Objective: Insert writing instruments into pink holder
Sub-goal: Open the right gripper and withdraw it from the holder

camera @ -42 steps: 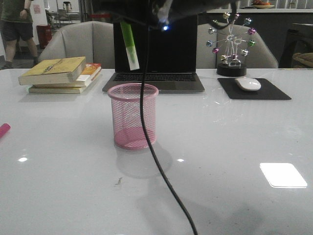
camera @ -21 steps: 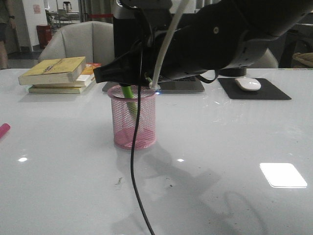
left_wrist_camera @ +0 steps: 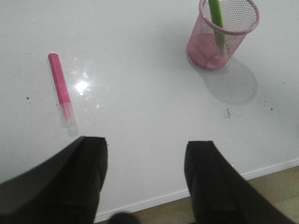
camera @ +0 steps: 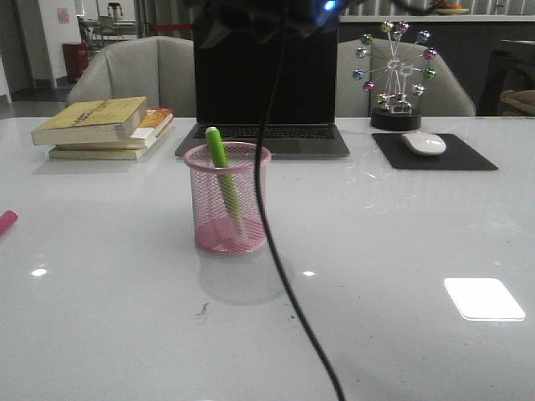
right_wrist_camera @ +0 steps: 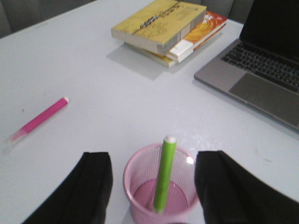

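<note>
While the green highlighter (right_wrist_camera: 164, 173) leaned inside the pink mesh cup (right_wrist_camera: 140, 179) below the open, empty right gripper (right_wrist_camera: 154, 186), the magenta highlighter (left_wrist_camera: 61, 88) lay ahead of the apparently open left gripper (left_wrist_camera: 145, 172).

Glossy white tabletop (camera: 401, 251), carrying a pink wire-mesh cylindrical cup (camera: 227, 199) directly below the open right claw (right_wrist_camera: 153, 186). Magenta-pink marker (left_wrist_camera: 61, 88) flat ahead of the open left claw (left_wrist_camera: 145, 179). Beyond: stacked books (camera: 104, 127), open grey laptop (camera: 263, 100), black mousepad (camera: 433, 152).
</note>
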`<state>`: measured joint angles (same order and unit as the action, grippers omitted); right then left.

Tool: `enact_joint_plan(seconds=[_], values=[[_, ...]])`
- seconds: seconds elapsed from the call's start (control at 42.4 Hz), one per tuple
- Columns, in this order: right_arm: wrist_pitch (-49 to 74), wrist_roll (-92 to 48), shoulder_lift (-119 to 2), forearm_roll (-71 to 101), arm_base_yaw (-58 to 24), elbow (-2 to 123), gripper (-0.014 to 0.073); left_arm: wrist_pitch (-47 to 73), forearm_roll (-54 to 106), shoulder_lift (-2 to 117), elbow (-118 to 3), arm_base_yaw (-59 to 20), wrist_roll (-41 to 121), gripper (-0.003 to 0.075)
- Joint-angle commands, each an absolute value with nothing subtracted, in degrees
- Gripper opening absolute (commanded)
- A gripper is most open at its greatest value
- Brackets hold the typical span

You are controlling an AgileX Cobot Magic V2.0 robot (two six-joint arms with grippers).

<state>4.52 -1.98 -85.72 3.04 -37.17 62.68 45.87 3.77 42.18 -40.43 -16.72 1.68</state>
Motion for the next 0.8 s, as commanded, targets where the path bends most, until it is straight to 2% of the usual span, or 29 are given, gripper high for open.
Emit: enact_joint_plan(seconds=[0.0, 0.118, 0.495, 0.779], values=[[12.89, -2.57, -77.01, 1.73, -37.16, 64.10, 0.0500, 41.85, 4.43, 42.20, -41.91, -17.19, 1.73, 0.0433], [21.32, -2.57, -70.12, 1.73, -37.16, 61.98, 0.0500, 41.85, 4.43, 42.20, -41.91, -17.19, 1.73, 0.0433], [32.66, -2.57, -47.68, 1.60, -37.16, 44.10, 0.0500, 41.85, 4.43, 42.20, -41.91, -17.19, 1.73, 0.0433], [37.68, -2.57, -36.80, 1.60, -37.16, 38.29, 0.0500, 41.82, 4.33, 42.20, -41.91, -17.19, 1.73, 0.0440]])
